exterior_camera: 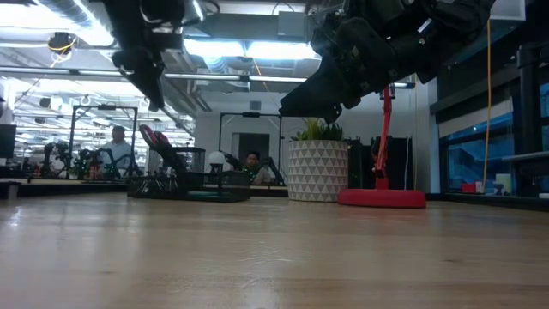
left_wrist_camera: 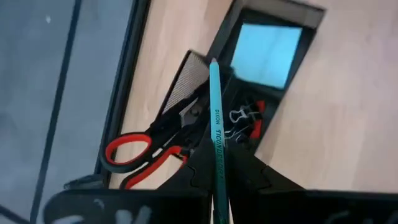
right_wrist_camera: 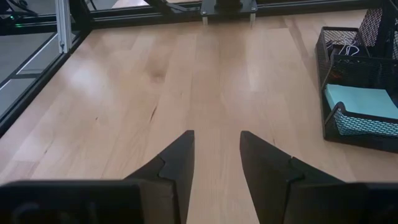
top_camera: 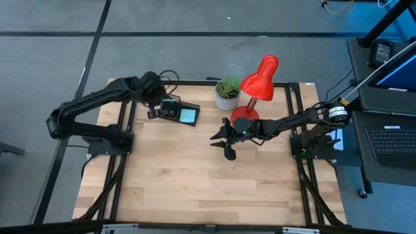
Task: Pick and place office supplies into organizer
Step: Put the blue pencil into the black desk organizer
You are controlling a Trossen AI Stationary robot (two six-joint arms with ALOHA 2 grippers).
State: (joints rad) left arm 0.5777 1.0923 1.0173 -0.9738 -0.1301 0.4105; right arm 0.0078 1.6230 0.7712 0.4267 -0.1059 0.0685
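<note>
1. Progress: the organizer (top_camera: 174, 112), at the far left of the surface (top_camera: 195, 175), already holds red-handled scissors (left_wrist_camera: 140, 152), a light-blue notepad (left_wrist_camera: 266, 51) and black clips (left_wrist_camera: 239, 118). No loose supplies show on the boards.
2. Remaining, by judgement: only the teal pencil (left_wrist_camera: 217, 137), clenched in the left hand (left_wrist_camera: 219, 180) directly above the organizer.
3. The right hand (right_wrist_camera: 216, 162) hangs empty, fingers parted, above mid-surface near the lamp (top_camera: 259, 81).
4. Only the left wrist view shows the pencil clearly; the other views show some of the contents.

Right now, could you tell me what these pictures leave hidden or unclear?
- Teal pencil: lower end hidden between the left gripper fingers, left wrist view.
- Organizer: cut by the picture's edge, right wrist view.
- Organizer's contents: too small in the high view; only red scissors handles stand out in the low view.
</note>
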